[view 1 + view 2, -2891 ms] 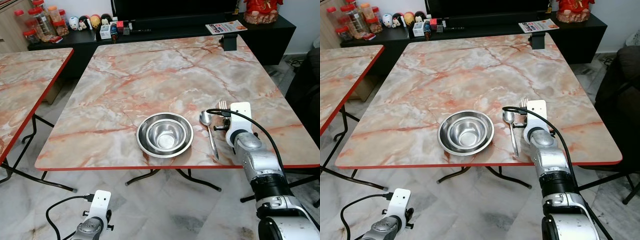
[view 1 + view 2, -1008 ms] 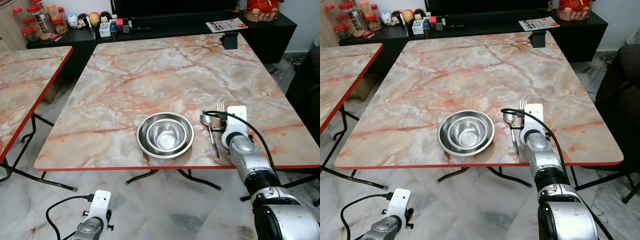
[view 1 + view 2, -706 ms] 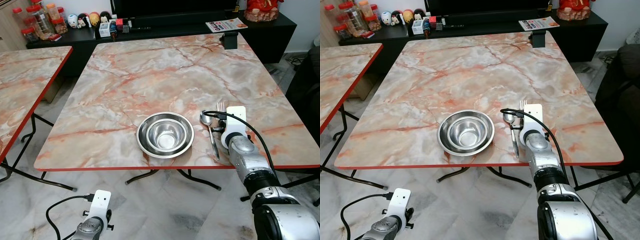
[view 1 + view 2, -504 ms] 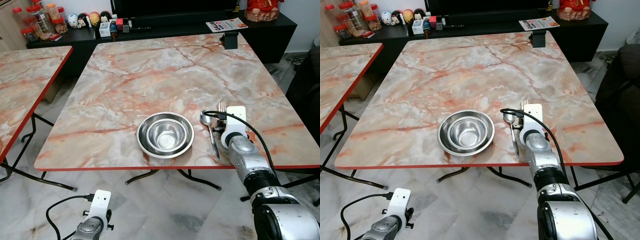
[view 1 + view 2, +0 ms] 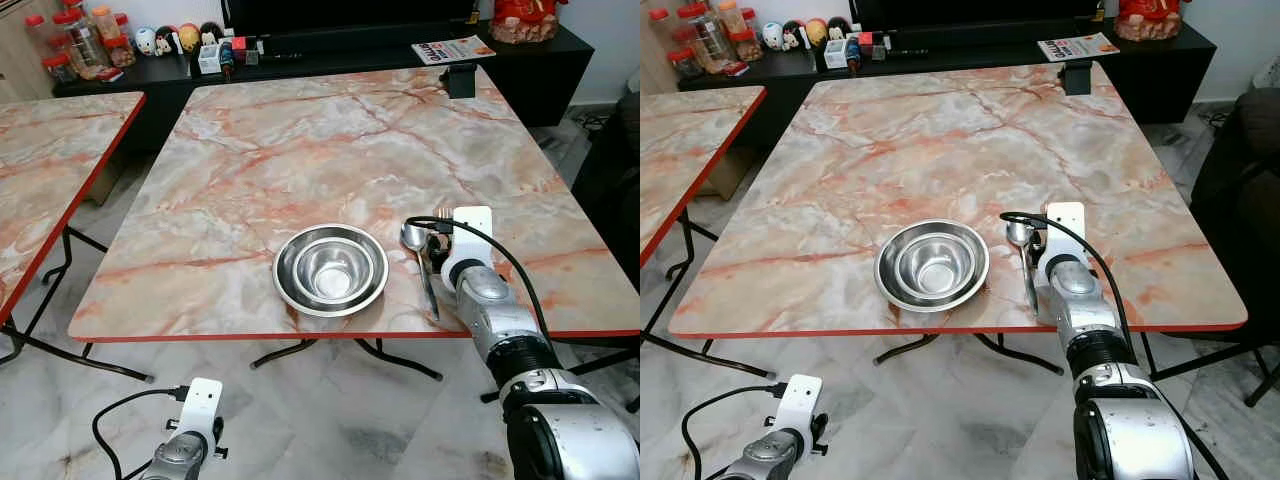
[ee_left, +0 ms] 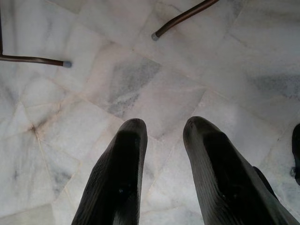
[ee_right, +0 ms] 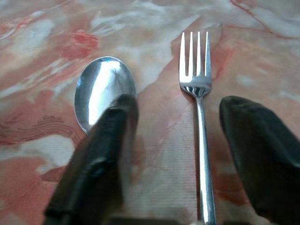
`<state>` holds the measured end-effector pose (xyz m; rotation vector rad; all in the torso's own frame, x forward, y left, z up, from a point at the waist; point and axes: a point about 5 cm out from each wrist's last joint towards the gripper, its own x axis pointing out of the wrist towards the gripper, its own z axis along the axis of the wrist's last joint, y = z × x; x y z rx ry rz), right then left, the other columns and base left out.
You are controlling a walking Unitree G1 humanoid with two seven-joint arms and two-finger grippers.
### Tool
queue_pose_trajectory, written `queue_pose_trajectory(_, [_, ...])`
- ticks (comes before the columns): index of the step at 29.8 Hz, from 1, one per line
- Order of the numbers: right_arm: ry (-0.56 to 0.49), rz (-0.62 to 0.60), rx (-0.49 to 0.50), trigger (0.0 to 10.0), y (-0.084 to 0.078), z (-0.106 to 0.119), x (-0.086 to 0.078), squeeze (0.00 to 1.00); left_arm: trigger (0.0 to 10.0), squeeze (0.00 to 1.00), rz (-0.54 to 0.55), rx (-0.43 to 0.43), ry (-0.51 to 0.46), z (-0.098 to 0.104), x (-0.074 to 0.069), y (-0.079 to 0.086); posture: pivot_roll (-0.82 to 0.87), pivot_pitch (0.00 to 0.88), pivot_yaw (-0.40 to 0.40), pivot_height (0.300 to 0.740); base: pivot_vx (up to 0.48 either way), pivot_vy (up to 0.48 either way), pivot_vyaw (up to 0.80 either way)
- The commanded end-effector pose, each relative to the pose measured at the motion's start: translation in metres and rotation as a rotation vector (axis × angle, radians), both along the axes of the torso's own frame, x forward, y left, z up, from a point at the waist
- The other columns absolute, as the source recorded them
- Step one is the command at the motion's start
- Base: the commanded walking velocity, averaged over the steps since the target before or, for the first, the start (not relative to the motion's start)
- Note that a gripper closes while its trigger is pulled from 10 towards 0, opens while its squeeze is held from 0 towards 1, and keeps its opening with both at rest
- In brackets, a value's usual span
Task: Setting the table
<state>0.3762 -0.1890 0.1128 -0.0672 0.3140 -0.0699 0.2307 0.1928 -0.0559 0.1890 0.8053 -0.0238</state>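
Two nested steel bowls (image 5: 330, 268) sit near the front edge of the marble table (image 5: 300, 150). A spoon (image 5: 412, 236) lies just right of them, and a fork (image 7: 197, 79) lies parallel beside the spoon (image 7: 105, 89). My right gripper (image 7: 178, 105) is open and low over the table. One finger is by the spoon's bowl and the other is on the far side of the fork, whose handle runs between them. My right wrist (image 5: 470, 250) covers most of the fork in the eye views. My left gripper (image 6: 161, 129) hangs open above the floor.
A second marble table (image 5: 50, 170) stands to the left. A black cabinet (image 5: 300, 50) with jars, figurines and a magazine (image 5: 455, 48) runs along the back. A small black block (image 5: 460, 80) sits at the table's far edge. Dark furniture (image 5: 615, 170) stands at the right. Table feet (image 6: 154, 35) rest on the tiled floor.
My right wrist has edged slightly forward over the fork, so its tines are now mostly covered in the eye views. Bowls, spoon and left arm have not moved.
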Motion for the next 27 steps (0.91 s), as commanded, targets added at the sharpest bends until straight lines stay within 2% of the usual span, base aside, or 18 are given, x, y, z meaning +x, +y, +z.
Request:
queue_pose_trajectory(1, [0.009,0.011,0.007,10.0,0.004,0.0,0.001,1.0,10.0,0.0,0.003,0.012,0.012,-0.001,-0.001,0.001,-0.06,0.078,0.079,0.74,0.0,0.0,0.0])
queue_pose_trajectory(7, [-0.031,0.013,0.004,10.0,0.005,0.007,0.004,1.0,10.0,0.0,0.003,0.013,0.012,-0.001,-0.001,0.001,-0.07,0.077,0.08,0.74,0.0,0.0,0.0])
queue_pose_trajectory(8, [-0.109,0.022,-0.019,10.0,0.005,0.018,0.007,0.0,10.0,0.0,0.004,0.013,0.011,0.0,0.0,0.001,-0.07,0.077,0.08,0.74,0.0,0.0,0.0])
queue_pose_trajectory(9, [-0.198,0.03,-0.044,10.0,0.005,0.031,0.009,0.0,10.0,0.0,0.004,0.013,0.01,0.0,0.0,0.001,-0.07,0.077,0.08,0.74,0.0,0.0,0.0])
queue_pose_trajectory(11, [-0.313,0.034,-0.014,10.0,0.007,0.05,0.012,0.0,10.0,0.0,0.005,0.012,0.007,0.0,0.0,0.002,-0.07,0.077,0.081,0.74,0.0,0.0,0.0])
queue_pose_trajectory(13, [-0.357,0.037,-0.014,10.0,0.007,0.058,0.012,0.0,10.0,0.0,0.005,0.012,0.006,0.0,0.0,0.002,-0.07,0.077,0.081,0.74,0.0,0.0,0.0])
queue_pose_trajectory(20, [-0.457,0.051,-0.005,10.0,0.011,0.071,0.012,0.0,10.0,0.0,0.017,0.003,-0.018,0.001,0.001,0.002,-0.07,0.077,0.083,0.74,0.0,0.0,0.0])
queue_pose_trajectory(27, [-0.459,0.046,-0.017,10.0,0.009,0.068,0.01,0.0,10.0,0.0,0.032,-0.007,-0.011,0.0,0.0,0.002,-0.07,0.077,0.083,0.74,0.0,0.0,0.0])
